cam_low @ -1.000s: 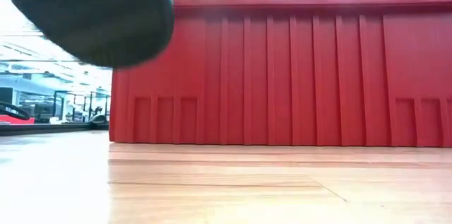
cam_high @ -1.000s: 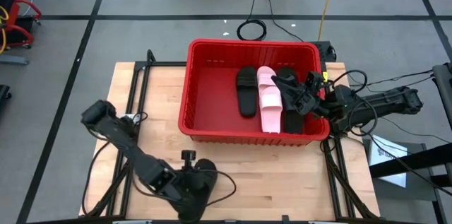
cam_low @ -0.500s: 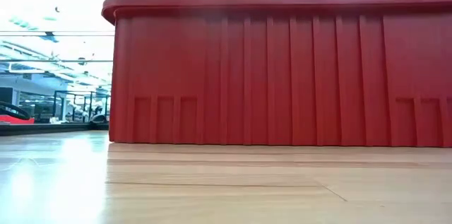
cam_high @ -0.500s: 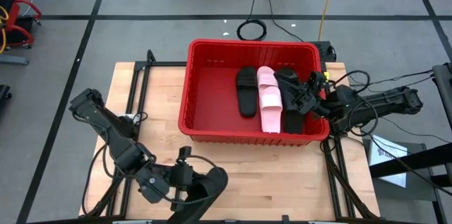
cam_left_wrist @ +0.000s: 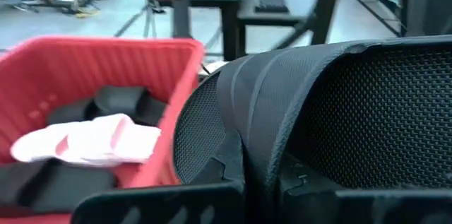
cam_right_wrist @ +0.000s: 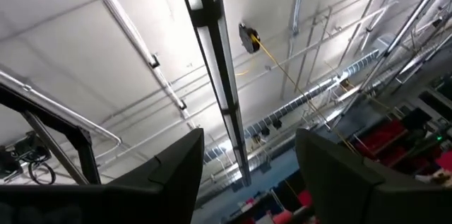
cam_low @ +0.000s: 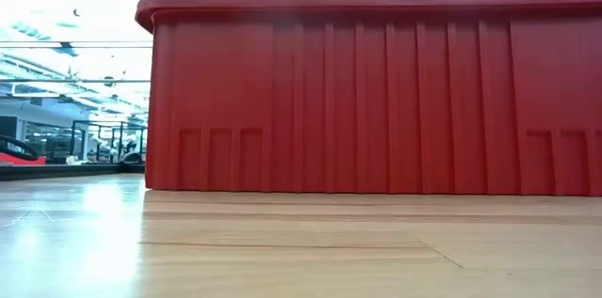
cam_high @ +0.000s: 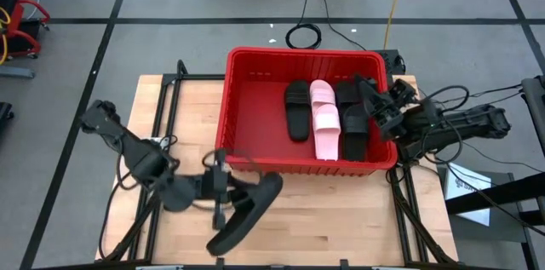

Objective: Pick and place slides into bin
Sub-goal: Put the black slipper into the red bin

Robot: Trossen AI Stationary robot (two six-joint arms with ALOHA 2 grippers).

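The left gripper [cam_high: 220, 192], clamped on a black slide [cam_high: 247, 212], has swung it up from the table's 6 o'clock edge toward the bin [cam_high: 240, 159], so a drop looks close. Five slides [cam_high: 325, 117] lie inside. At 3 o'clock the right gripper [cam_high: 381, 108], fingers spread and empty, has tipped upward.

No legible text

No readable labels, brands, nos. or signs in any view; white sheet [cam_high: 467, 181] on floor by table has print, too small to read.
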